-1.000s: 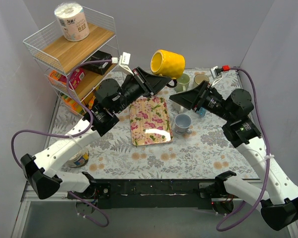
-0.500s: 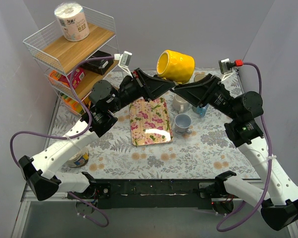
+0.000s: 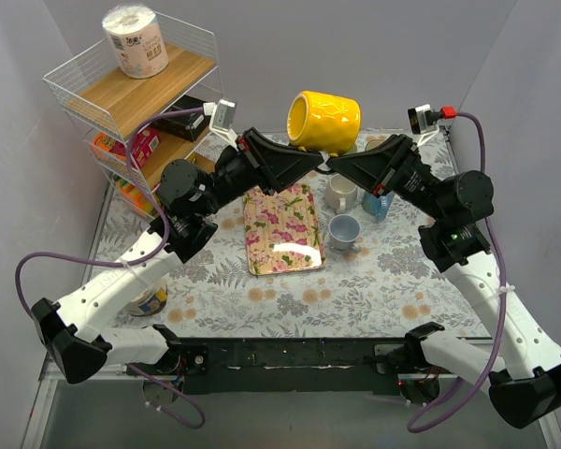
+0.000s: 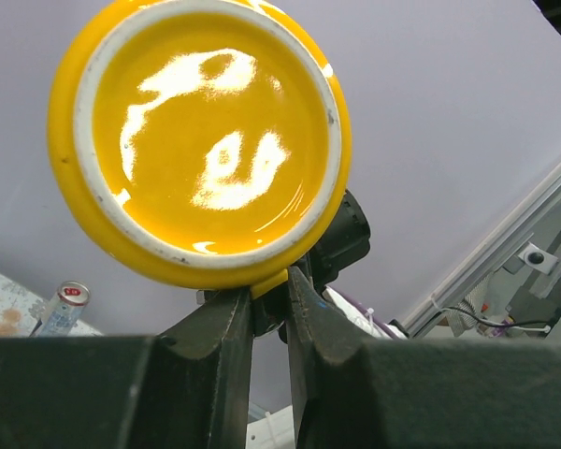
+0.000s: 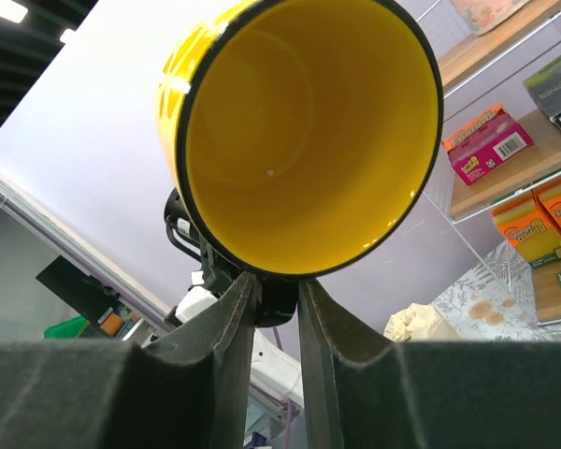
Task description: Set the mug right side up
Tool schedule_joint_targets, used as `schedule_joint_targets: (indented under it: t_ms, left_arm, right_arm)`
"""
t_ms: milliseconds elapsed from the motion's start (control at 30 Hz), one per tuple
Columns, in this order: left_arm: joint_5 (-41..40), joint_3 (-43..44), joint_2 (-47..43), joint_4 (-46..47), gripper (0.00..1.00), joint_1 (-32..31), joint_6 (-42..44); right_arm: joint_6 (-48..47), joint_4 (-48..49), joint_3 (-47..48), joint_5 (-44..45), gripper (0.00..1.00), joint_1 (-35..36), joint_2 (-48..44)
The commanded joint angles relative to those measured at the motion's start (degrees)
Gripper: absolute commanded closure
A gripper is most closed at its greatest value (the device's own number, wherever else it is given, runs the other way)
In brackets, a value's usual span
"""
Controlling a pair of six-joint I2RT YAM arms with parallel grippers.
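No wording is legible anywhere. At the right edge of the right wrist view, a pink box (image 5: 486, 145) on the shelf bears a barcode. The print on the orange boxes (image 5: 542, 220) below it is blurred.

Your mug (image 3: 325, 122) is glossy yellow inside and out, with a bare white ring on its base. The tray (image 3: 280, 227) shows pink flowers and green leaves on cream. The table cover (image 3: 393, 281) is pale, with grey leaves and tan blossoms. Right of the tray, the near cup (image 3: 344, 230) is blue-grey.
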Motion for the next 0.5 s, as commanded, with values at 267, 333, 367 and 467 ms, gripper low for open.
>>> schedule_joint_targets:
  t_ms: [267,333,367,467]
  left_arm:
    - [2.9,-1.3,-0.8,9.0,1.0,-0.4,-1.9]
    - [3.0,-1.5,-0.5,9.0,1.0,-0.4,-1.6]
    - [3.1,-1.5,-0.5,8.9,1.0,-0.4,-1.5]
    - [3.3,-1.9,0.1,8.8,1.0,-0.4,-1.2]
  right_arm:
    - [6.6,11.4,-0.7,-1.9,0.67,-0.2,2.7]
    - [6.6,11.3,-0.9,-2.0,0.73,-0.2,2.7]
    - [6.9,11.7,-1.0,-1.9,0.73,-0.2,2.6]
    - [7.3,12.2,-0.6,-2.2,0.98,-0.2,3.1]
